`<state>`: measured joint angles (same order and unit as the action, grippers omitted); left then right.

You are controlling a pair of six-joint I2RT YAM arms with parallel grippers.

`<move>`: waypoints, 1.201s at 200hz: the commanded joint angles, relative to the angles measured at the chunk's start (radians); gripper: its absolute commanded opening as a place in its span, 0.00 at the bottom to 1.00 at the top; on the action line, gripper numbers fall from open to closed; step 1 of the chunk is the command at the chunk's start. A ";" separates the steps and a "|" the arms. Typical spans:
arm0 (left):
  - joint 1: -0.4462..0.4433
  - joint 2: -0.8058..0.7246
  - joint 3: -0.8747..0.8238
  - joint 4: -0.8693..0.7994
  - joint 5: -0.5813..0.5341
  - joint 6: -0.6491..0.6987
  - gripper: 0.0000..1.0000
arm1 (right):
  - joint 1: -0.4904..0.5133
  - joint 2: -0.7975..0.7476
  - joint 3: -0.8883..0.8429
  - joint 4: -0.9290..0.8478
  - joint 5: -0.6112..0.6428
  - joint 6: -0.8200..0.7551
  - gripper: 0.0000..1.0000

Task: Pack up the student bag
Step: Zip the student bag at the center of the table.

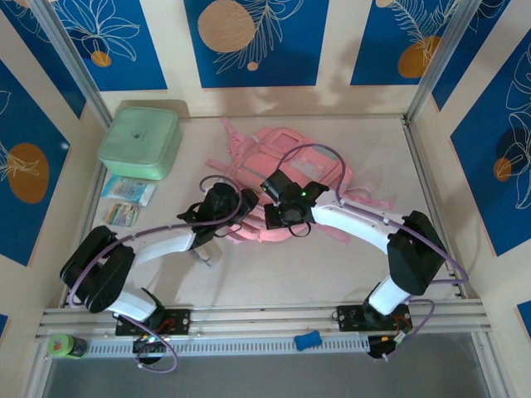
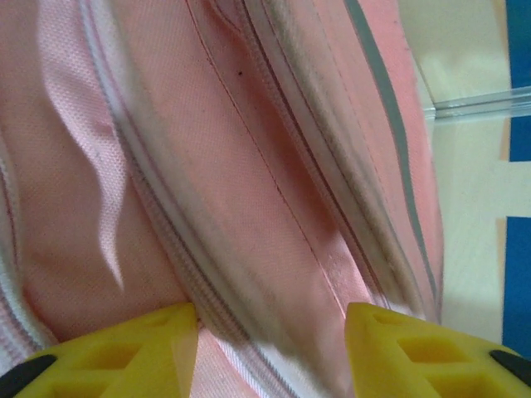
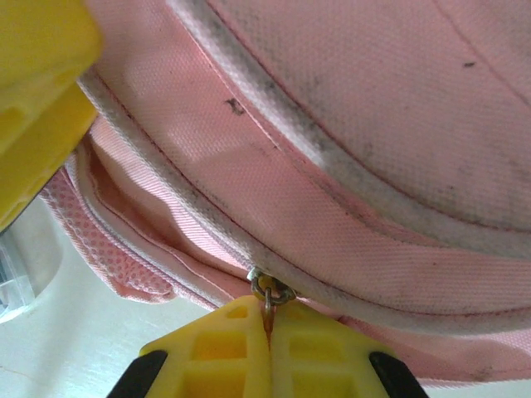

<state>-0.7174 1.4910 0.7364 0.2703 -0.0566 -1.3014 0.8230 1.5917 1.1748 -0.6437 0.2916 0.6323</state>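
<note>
student bag (image 1: 265, 162): pink, lying flat mid-table, both arms crowding its near edge. mint-green box (image 1: 139, 143): far-left corner, well apart from bag. two small packets (image 1: 129, 191): just in front of box. left gripper (image 2: 272, 352): fingers spread partway, straddling zipper line (image 2: 207, 274), nothing pinched. right gripper (image 3: 270, 323): clamped tight on zipper pull (image 3: 270, 290) at bag edge.
</note>
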 commanded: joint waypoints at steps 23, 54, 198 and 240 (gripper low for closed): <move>-0.041 0.061 0.067 0.011 -0.099 -0.041 0.30 | 0.016 0.026 0.014 0.013 0.013 0.012 0.00; -0.033 0.068 0.099 0.012 -0.084 0.040 0.02 | 0.018 0.017 0.018 -0.017 0.045 0.016 0.00; 0.272 -0.022 0.130 -0.136 0.231 0.355 0.00 | -0.131 -0.133 -0.124 -0.122 0.085 0.006 0.00; 0.334 -0.014 0.146 -0.189 0.279 0.419 0.00 | -0.249 -0.092 -0.098 -0.130 0.090 -0.035 0.00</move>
<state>-0.4534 1.5120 0.8452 0.1047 0.2405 -0.9649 0.6441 1.4948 1.0710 -0.6464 0.3447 0.6197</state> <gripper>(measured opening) 0.050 0.052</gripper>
